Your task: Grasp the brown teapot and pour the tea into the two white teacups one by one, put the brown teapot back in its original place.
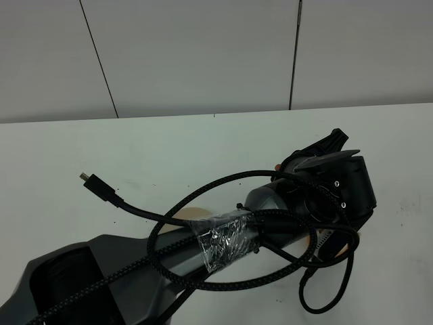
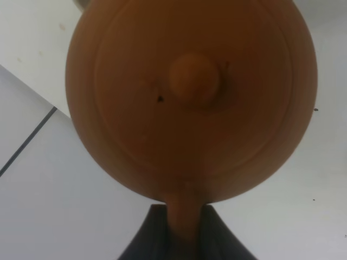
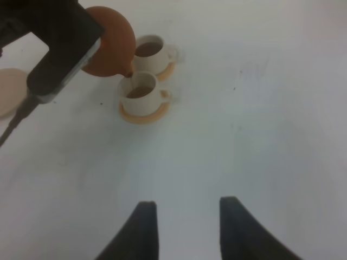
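- Left claw (image 2: 184, 241) is clamped on the loop handle of the brown teapot (image 3: 111, 51), held tipped with its spout just above the nearer white teacup (image 3: 141, 93).
- Right claw (image 3: 187, 227) hangs spread and empty over the bench (image 3: 260, 135).
- Dark tea (image 3: 142, 91) shows in this cup and the farther white teacup (image 3: 150, 53); more tipping risks overflow onto the coaster (image 3: 143, 115).
- Thin handle grip may let the pot swing.
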### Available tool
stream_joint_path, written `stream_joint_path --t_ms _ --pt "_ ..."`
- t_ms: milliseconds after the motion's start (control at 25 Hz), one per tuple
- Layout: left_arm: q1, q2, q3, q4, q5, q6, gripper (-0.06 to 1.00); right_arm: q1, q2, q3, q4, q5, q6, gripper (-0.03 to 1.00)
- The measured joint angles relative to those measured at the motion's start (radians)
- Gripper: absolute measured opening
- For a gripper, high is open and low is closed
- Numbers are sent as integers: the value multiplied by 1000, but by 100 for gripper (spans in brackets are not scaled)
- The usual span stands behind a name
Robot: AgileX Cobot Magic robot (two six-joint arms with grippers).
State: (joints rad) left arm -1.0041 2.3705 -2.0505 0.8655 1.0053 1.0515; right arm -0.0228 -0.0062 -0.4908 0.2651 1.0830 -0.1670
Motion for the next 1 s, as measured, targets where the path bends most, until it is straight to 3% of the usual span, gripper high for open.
stream_joint_path --t_ms 1000 --pt "0 0 0 53 -7 46 17 0 0 0 0 0 1 27"
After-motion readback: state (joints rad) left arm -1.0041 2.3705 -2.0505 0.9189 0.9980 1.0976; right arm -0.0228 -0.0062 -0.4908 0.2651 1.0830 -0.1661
